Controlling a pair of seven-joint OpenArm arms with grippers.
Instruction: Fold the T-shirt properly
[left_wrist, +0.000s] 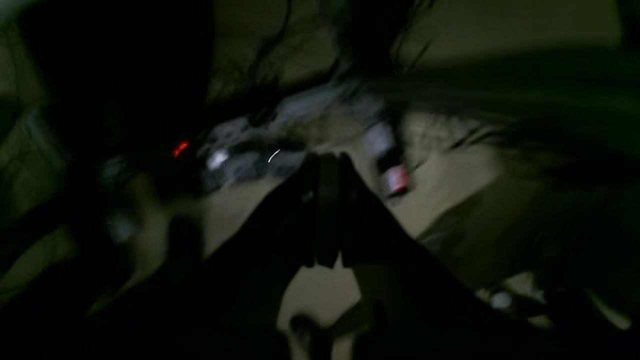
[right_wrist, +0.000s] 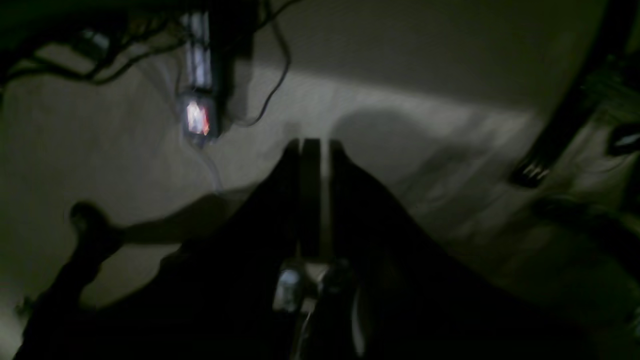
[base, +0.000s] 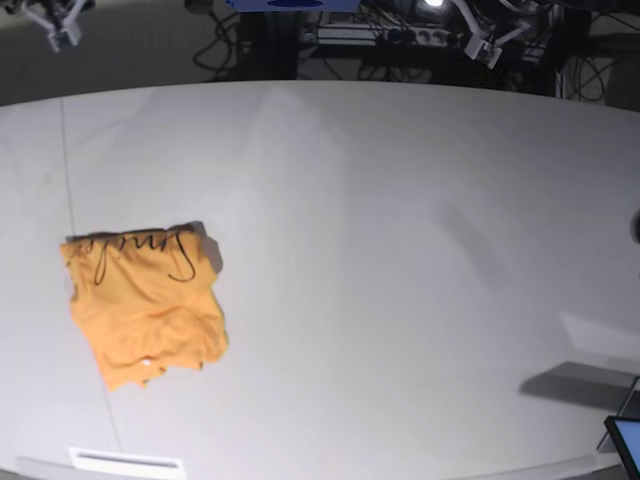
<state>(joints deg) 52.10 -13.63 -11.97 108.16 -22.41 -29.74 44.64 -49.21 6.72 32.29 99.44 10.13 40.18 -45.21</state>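
Note:
The orange-yellow T-shirt (base: 145, 305) lies folded into a rough rectangle on the left of the white table (base: 380, 250), with dark cursive lettering along its far edge. Both arms are raised away from it at the table's far side. The right gripper (right_wrist: 315, 143) shows in its dim, blurred wrist view with fingers together and nothing between them; it sits at the top left of the base view (base: 62, 28). The left gripper (left_wrist: 325, 159) also has its fingers pressed together and empty; it is at the top right of the base view (base: 487, 45). The shirt shows in neither wrist view.
Cables and electronics (base: 400, 35) crowd the space behind the table's far edge. A screen corner (base: 625, 440) sticks in at the front right. A white label (base: 127, 462) lies at the front left edge. A thin seam (base: 70, 200) runs down the table's left.

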